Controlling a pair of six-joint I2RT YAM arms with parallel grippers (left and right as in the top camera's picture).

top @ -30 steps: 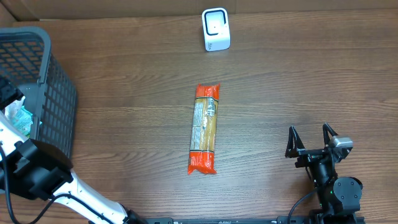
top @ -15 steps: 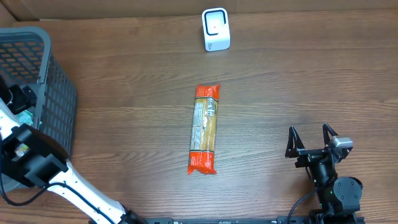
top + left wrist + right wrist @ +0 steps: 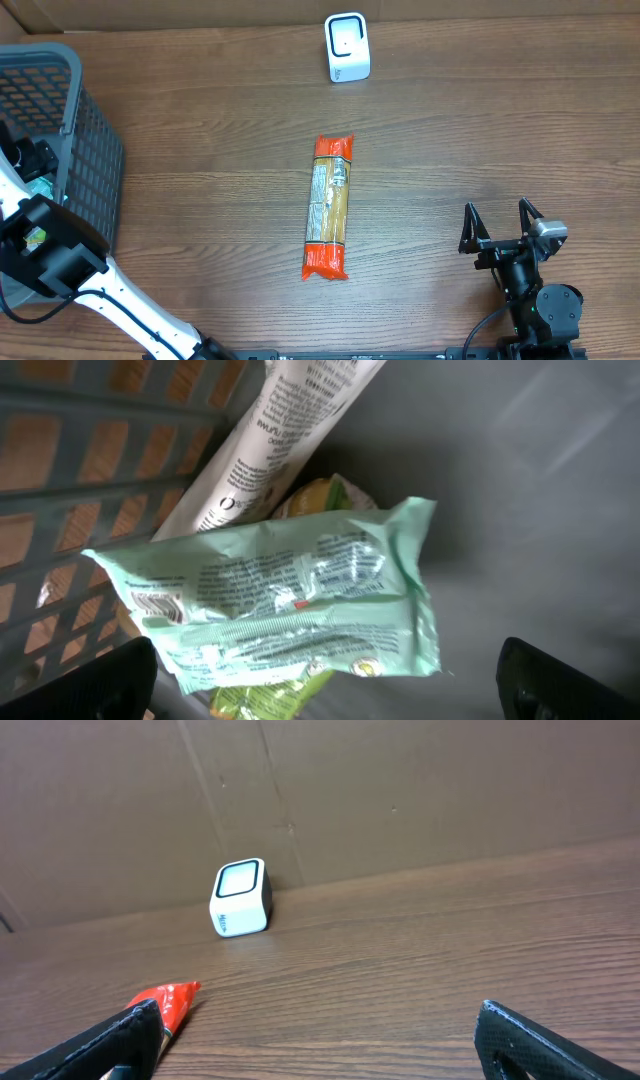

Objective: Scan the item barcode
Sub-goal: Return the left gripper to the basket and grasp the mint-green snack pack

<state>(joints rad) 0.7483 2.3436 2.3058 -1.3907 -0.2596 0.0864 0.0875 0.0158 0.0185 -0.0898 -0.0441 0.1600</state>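
**Both grippers open and empty; long packet lies mid-table below the scanner**

The right gripper (image 3: 496, 212) rests over the table (image 3: 200, 200) at about 4 o'clock from the table's centre. Its jaws are spread wide, holding and touching nothing. The left gripper (image 3: 325, 690) is down inside a grey mesh basket (image 3: 95, 150) at the table's 9 o'clock edge. Its dark fingers (image 3: 100, 680) sit at the two lower corners of the left wrist view, also spread wide and closed on nothing. A crinkled mint-green packet (image 3: 290, 605) lies beneath the gap between them; whether a finger touches it cannot be told.

The long packet (image 3: 330, 205), clear in the middle with orange ends, lies flat near the table's centre. It runs from 12 to 6 o'clock, well apart from both grippers. The small white scanner (image 3: 347, 47) stands at 12 o'clock from it, near the table's far edge.

The long packet has a pale label, the green packet carries lines of print, and a white tube (image 3: 270, 430) above it has black text. All of this writing is too small or blurred to read.

The left wrist view best shows the basket's contents: the green packet, the tube leaning against the mesh, and something yellow (image 3: 315, 495) underneath. The right wrist view shows the scanner's window facing the camera, a brown cardboard wall (image 3: 400, 790) behind it, and one orange end of the long packet at 8 o'clock.
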